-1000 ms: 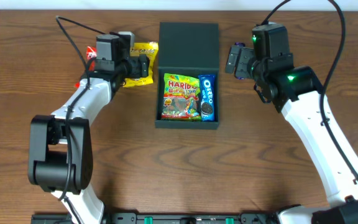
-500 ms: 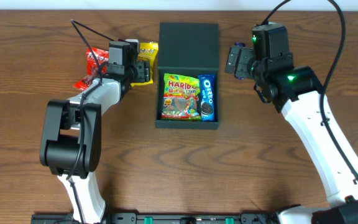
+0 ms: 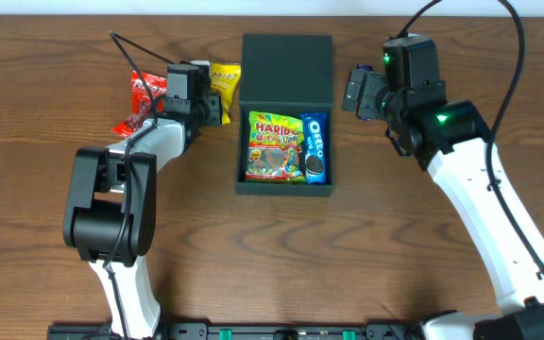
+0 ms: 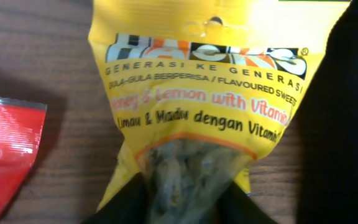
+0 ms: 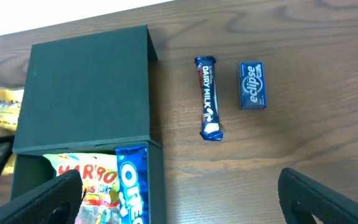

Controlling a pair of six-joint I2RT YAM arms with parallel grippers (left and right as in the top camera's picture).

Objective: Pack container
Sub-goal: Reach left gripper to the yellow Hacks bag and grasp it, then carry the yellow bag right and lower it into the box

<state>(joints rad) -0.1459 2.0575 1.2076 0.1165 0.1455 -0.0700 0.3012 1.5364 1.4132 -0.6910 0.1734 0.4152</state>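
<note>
The container (image 3: 284,190) is a dark green box in the middle of the table, its lid (image 3: 287,71) open flat at the far side. In it lie a Haribo bag (image 3: 272,146) and a blue Oreo pack (image 3: 314,146). Left of the lid lies a yellow Hacks sweets packet (image 3: 225,76). My left gripper (image 3: 213,106) is shut on this packet's near end; in the left wrist view the yellow packet (image 4: 197,93) bunches between the black fingers of the left gripper (image 4: 188,200). My right gripper (image 3: 357,92) stands open to the right of the lid, holding nothing.
A red snack packet (image 3: 143,94) lies left of the yellow one, also seen as the red packet (image 4: 5,155) in the left wrist view. A Dairy Milk bar (image 5: 209,98) and a blue Eclipse pack (image 5: 252,86) lie on the wood right of the container.
My left gripper has moved a little right over the yellow packet and closed on its near end. The red packet now shows more. The right arm has not moved.
</note>
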